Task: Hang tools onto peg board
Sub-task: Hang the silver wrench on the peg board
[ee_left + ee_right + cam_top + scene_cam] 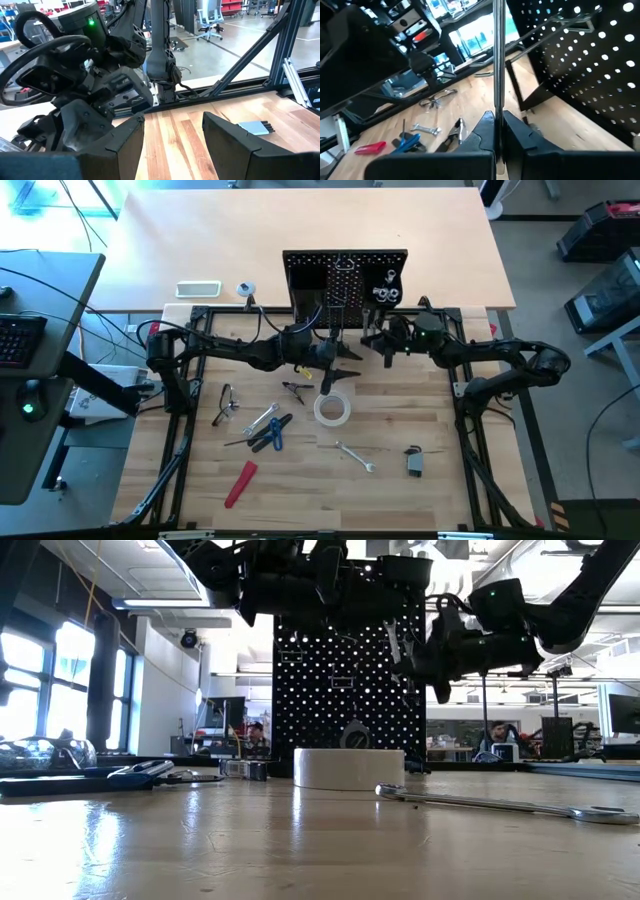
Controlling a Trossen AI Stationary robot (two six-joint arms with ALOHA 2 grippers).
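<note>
A: What is the right gripper (496, 131) doing?

B: Its fingers are pressed together on a thin metal rod (496, 60), some slim tool I cannot name; it holds it upright just in front of the peg board (345, 278), probably to line it up with a wire hook (547, 31) there.

A: And the left gripper (172, 131)?

B: Spread, with nothing between its fingers; it sits close by, raised in front of the board's upper part, likely waiting or ready to steady things.

A: Where are the other tools?

B: Lying on the table (400, 410); the tape roll (332, 409) sits just in front of the board; a wrench (355, 456), the blue pliers (270, 435) and the red-handled tool (240, 483) lie nearer the front, unhung.
</note>
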